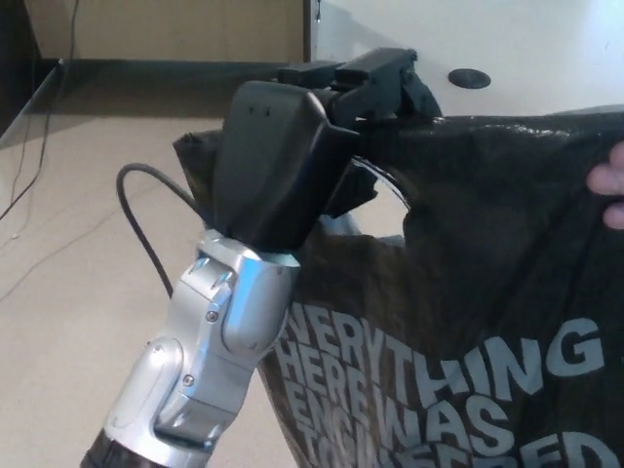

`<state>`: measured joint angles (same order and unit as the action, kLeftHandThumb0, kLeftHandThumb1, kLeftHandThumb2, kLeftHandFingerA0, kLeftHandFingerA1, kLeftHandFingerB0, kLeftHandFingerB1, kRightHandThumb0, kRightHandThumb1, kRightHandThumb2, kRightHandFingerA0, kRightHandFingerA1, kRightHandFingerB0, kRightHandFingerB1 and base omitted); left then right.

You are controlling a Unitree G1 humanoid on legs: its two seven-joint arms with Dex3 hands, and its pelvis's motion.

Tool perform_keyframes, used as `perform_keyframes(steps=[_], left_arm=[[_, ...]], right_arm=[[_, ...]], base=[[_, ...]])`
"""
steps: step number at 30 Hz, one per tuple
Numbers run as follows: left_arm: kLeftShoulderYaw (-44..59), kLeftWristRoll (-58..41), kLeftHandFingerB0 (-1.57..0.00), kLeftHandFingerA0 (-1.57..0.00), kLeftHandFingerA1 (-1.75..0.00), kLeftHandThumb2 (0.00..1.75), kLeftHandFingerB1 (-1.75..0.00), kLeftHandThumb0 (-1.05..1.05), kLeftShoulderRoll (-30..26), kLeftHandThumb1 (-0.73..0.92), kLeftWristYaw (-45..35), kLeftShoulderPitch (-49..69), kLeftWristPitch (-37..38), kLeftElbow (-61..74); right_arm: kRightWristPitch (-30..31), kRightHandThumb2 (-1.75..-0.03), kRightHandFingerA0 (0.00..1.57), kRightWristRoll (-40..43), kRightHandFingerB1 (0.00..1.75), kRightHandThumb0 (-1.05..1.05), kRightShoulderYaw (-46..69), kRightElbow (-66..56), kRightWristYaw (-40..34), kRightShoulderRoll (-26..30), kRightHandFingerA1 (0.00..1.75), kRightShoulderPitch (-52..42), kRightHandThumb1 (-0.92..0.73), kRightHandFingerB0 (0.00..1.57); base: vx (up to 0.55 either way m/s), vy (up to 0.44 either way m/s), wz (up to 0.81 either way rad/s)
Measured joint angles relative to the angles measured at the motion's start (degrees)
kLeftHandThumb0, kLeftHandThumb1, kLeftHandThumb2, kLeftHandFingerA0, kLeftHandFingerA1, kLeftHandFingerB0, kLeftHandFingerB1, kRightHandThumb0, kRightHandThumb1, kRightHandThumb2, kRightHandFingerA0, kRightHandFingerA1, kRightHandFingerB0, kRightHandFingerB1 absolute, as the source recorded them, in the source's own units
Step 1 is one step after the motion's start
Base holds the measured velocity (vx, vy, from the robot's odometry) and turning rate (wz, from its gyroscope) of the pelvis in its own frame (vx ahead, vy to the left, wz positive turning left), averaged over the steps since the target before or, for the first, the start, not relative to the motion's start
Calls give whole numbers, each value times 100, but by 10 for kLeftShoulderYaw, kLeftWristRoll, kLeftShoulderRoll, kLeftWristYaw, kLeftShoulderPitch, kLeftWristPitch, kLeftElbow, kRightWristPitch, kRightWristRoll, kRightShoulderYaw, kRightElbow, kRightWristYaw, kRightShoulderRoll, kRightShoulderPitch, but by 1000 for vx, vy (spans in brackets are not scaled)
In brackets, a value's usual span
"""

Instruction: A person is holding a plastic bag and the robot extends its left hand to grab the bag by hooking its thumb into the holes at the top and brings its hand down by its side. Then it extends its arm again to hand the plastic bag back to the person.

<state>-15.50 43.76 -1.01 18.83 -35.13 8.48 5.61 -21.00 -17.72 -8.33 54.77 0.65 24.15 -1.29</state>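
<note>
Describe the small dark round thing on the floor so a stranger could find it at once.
Start at the robot's left hand gripping the top of the black plastic bag. Look just past its fingertips to the pale floor at upper right. The dark oval disc lies there alone, flat and apart from the bag.

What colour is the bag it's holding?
The plastic bag is black with pale grey block lettering, seen in the head view.

Black on black up top: the left hand [292, 146] is matte black, and the plastic bag [468, 292] is glossy black with pale grey block lettering across its front. Silver forearm [210, 341] with a bluish sheen, thin black cable [141, 219] beside it. Beige floor [68, 283], tan wooden panel [175, 29].
</note>
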Motion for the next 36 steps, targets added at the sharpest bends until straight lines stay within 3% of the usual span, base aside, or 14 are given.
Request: perform_keyframes(steps=[3,5,8,14,16,23,24,26,27,29,30,32,35,36], left_arm=[[13,-2,-66,-85,-173,76,-136,-10,-6,74,12,8,13,0],[22,-5,-77,-90,-170,67,-100,-13,-12,77,18,21,21,2],[41,-14,-66,-88,-172,64,-130,-11,-24,73,26,44,36,6],[93,-30,-74,-74,-146,80,-116,-11,-66,71,37,79,64,0],[110,-39,-74,-88,-159,77,-121,-10,-81,73,38,86,72,-8],[156,-66,-82,-89,-170,69,-111,-11,-118,74,42,97,106,-34],[167,-69,-80,-87,-170,75,-114,-10,-127,70,43,101,111,-36],[183,-73,-86,-106,-157,90,-117,-8,-136,59,44,112,114,-35],[190,-75,-85,-103,-161,93,-122,-6,-142,56,44,117,116,-35],[203,-83,-79,-92,-168,91,-124,-5,-151,64,44,130,120,-35],[210,-88,-87,-106,-160,90,-120,-5,-154,59,44,136,123,-35],[219,-94,-82,-89,-167,84,-118,-10,-160,68,44,147,129,-36],[236,-104,-87,-106,-156,94,-116,-5,-166,56,46,178,142,-39],[241,-107,-76,-92,-169,87,-124,-2,-167,66,48,191,147,-42]], right_arm=[[2,-59,73,0,41,-35,0,-2,1,2,49,0,-69,57],[4,-60,72,0,42,-34,0,-3,2,5,50,0,-70,57],[5,-60,74,-1,41,-35,0,-7,4,11,50,-2,-70,58],[4,-60,74,-1,42,-34,-2,-9,8,15,50,-3,-70,60],[5,-60,72,-1,42,-35,-2,-12,9,16,49,-3,-70,57],[6,-59,71,-2,41,-34,-3,-14,9,15,48,-1,-68,57],[7,-80,65,-2,52,-39,-3,-15,10,16,59,-1,-59,52],[8,-60,71,-1,40,-30,-1,-16,11,16,49,-2,-69,55],[9,-80,66,-1,51,-38,-1,-17,11,16,59,-2,-59,50],[10,-80,66,0,51,-38,-1,-17,12,15,59,-2,-59,49],[10,-80,65,0,50,-39,-1,-17,13,15,58,-2,-59,48],[12,-78,63,0,49,-38,-1,-17,14,15,57,-2,-60,47],[13,-79,63,0,50,-38,-1,-17,16,15,57,-3,-60,48],[13,-79,63,0,50,-39,-1,-17,16,15,57,-5,-60,47]], base=[[0,0,0],[0,0,0],[0,0,0],[0,0,0],[0,0,0],[0,0,0],[0,0,0],[0,0,0],[0,0,0],[0,0,0],[0,0,0],[0,0,0],[0,0,0],[0,0,0]])
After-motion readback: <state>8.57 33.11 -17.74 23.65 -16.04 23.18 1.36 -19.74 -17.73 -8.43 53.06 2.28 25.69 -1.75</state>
